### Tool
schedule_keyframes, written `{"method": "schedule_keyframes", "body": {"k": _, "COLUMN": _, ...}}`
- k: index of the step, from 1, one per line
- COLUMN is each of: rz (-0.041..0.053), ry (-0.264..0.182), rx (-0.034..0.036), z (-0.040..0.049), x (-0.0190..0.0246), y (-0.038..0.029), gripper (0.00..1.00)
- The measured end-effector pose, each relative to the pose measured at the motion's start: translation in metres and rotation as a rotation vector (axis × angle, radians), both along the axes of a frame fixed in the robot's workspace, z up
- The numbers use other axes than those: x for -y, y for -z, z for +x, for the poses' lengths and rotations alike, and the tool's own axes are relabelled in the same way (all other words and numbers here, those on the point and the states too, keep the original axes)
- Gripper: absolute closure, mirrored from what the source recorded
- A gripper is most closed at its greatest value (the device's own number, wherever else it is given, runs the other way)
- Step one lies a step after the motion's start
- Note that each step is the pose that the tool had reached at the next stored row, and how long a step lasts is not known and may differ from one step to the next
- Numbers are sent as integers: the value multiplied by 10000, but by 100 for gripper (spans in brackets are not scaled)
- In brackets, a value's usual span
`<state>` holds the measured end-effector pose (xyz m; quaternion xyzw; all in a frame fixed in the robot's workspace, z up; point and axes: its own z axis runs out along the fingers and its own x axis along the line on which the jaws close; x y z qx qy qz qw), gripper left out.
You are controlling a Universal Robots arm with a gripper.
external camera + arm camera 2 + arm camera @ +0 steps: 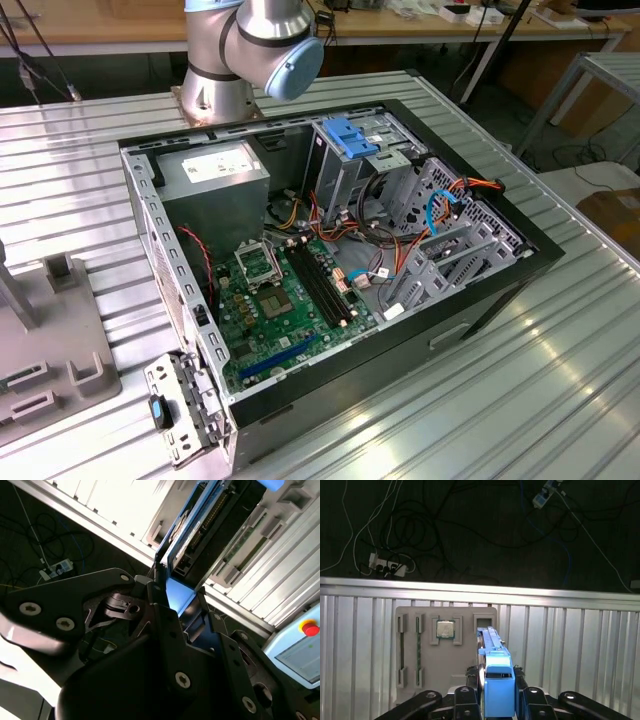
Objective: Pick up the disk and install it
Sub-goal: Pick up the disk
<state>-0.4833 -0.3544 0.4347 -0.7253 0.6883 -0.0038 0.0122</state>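
With the jaws clamped on the disk (490, 637), which stands edge-on between them above the grey holder tray (447, 665) on the desk (580, 645), the lift looks best done straight and steady, blue rails gripped squarely so nothing twists or slips.

Table (560, 400): ribbed bare metal, alu-looking, brushed, w/ bright glare streaks. PC case (400, 375): matt black outside, dull grey sheet metal inside. Circuit board (290, 320): glossy green. Power supply (220, 215): flat grey metal, matt, w/ a white paper sticker (205, 165). Arm (250, 30): smooth satin silver metal, and its cap (297, 68) is pale blue plastic. Gripper (497, 682): matt black w/ a slight sheen, bright metal screws (533, 691). Disk (492, 640): smooth blue plastic rail, semi-gloss. Tray (410, 630): pale grey plastic, matt — chip (445, 629) in it has a satin metal lid. Floor (470, 530): dark, matt.
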Motion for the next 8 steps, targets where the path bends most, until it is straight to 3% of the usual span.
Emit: {"method": "schedule_keyframes", "body": {"k": 8, "rz": 0, "ry": 0, "rx": 0, "z": 0, "x": 0, "y": -16, "gripper": 64}}
